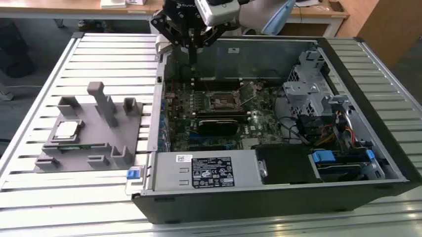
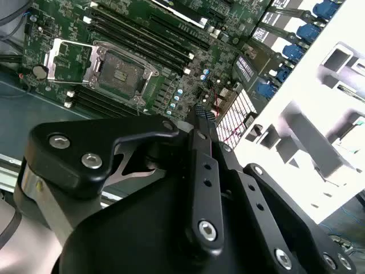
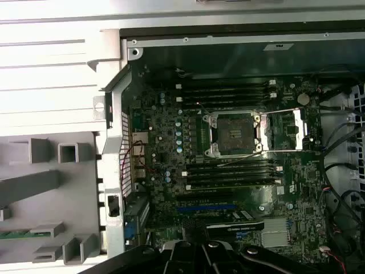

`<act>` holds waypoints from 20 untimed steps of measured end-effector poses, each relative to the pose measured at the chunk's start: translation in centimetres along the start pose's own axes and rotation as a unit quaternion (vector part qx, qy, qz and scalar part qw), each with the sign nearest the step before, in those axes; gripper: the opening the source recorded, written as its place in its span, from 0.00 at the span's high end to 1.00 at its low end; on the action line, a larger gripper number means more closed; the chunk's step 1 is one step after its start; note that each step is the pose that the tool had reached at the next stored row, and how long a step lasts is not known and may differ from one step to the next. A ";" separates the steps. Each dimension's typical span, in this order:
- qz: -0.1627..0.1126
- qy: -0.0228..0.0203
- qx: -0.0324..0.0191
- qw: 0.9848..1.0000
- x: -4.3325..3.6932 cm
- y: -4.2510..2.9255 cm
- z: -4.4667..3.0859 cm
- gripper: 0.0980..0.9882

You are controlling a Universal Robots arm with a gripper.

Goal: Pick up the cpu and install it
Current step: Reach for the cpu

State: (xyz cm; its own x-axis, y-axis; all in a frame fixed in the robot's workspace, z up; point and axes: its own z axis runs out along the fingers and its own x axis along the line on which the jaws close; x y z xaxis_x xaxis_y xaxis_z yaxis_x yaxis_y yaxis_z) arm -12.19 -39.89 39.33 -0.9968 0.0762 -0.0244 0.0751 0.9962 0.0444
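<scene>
The cpu (image 1: 66,129), a small silver square chip, lies flat in a pocket of the grey holder (image 1: 99,158) on the exterior view's left, outside the computer case. My gripper (image 1: 192,60) hangs above the back wall of the open case (image 1: 277,197), well away from the cpu. Its black fingers (image 2: 204,117) are pressed together with nothing between them. Under the gripper, the motherboard's cpu socket (image 3: 234,134) stands open with its metal frame flipped aside; it is also seen in the second wrist view (image 2: 121,71) and the exterior view (image 1: 221,101).
A green memory stick (image 1: 74,146) lies in the holder in front of the cpu. Upright grey posts (image 1: 105,106) rise from the holder. Inside the case are a silver power supply (image 1: 211,170), a drive cage (image 1: 310,94) and cables (image 1: 329,133). Slatted table (image 1: 39,74) surrounds the case.
</scene>
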 end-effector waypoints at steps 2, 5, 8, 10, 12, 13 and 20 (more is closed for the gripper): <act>0.000 0.000 0.000 1.000 0.00 0.00 0.00 0.99; 0.000 0.000 0.000 1.000 0.01 0.00 0.00 0.99; 0.000 0.000 0.000 1.000 0.15 -0.01 -0.01 0.99; 0.000 0.000 0.000 1.000 0.25 -0.02 -0.01 0.99; 0.000 0.000 0.000 1.000 0.37 -0.03 -0.01 0.99; 0.000 0.000 0.000 1.000 0.42 -0.03 -0.01 0.99; 0.000 0.000 0.000 1.000 0.91 -0.07 -0.03 0.99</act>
State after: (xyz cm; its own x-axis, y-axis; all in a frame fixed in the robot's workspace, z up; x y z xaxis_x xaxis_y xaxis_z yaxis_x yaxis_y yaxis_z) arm -13.11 -39.89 39.33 -0.9968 0.0762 -0.0245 0.0751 0.9962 0.0444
